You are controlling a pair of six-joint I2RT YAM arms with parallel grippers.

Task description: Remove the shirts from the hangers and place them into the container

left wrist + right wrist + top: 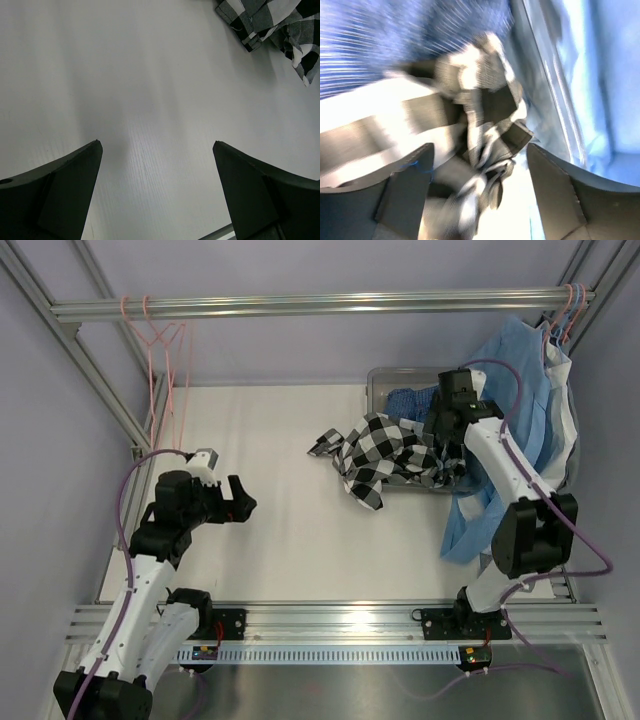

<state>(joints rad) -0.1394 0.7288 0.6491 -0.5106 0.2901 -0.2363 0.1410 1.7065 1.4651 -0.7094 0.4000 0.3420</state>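
The black-and-white check shirt (385,455) lies crumpled, draped over the left front rim of the container (380,375) and spilling onto the table. A dark blue shirt (410,400) lies inside the container. My right gripper (479,146) hovers over the container, open, with a bunched fold of the check shirt (485,115) loose between its fingers and the dark blue shirt (395,40) beyond. My left gripper (243,500) is open and empty over bare table at the left, and the check shirt (270,20) shows at the top right of its view. Empty pink hangers (160,350) hang from the left end of the rail.
A light blue garment (520,370) hangs on a pink hanger (570,305) at the right end of the rail, draping behind my right arm. Aluminium frame posts stand along the left and right sides. White table (290,530) lies between the arms.
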